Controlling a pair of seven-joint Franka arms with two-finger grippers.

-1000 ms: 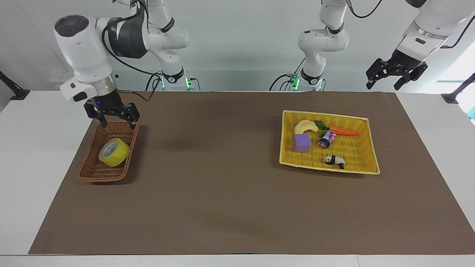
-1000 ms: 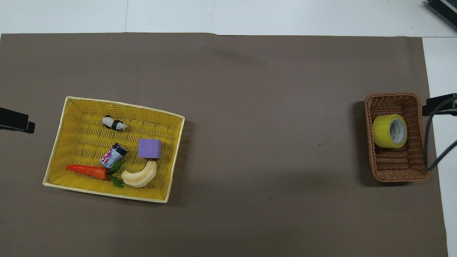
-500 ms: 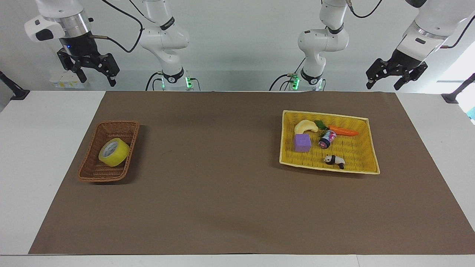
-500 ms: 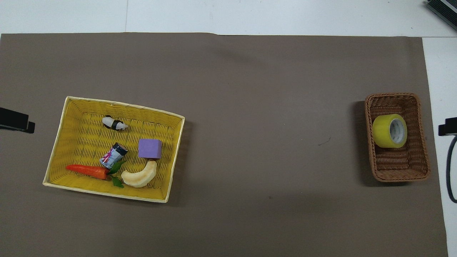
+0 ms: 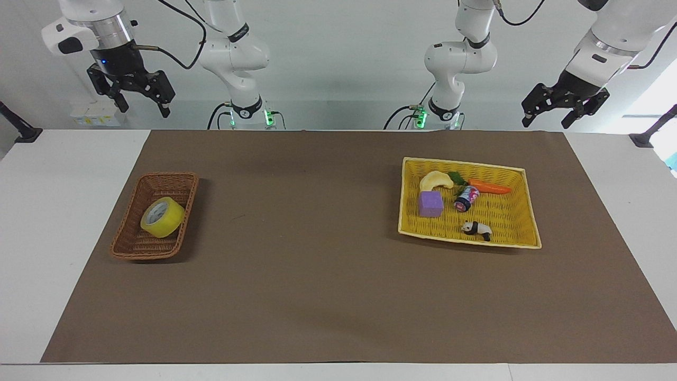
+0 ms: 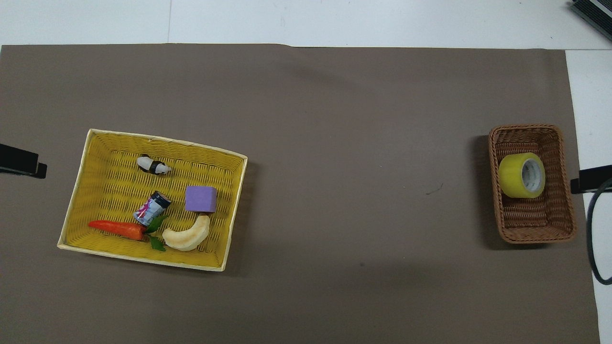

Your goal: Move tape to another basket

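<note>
Pulling clear of the basket (image 5: 153, 217), right gripper (image 5: 138, 99) now parked high near its own base at about eleven o'clock on the facing view, fingers spread and holding nothing. Resting on its side inside the brown basket at nine o'clock, tape (image 5: 162, 217) untouched by anything, so move looks complete. Waiting high at one o'clock, left gripper (image 5: 561, 112), fingers spread too, above yellow tray (image 5: 521, 241).

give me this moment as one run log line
yellow packing tape roll: in brown wicker basket | right gripper: open, raised, empty | left gripper: open, raised, waiting | yellow woven tray: no tape
</note>
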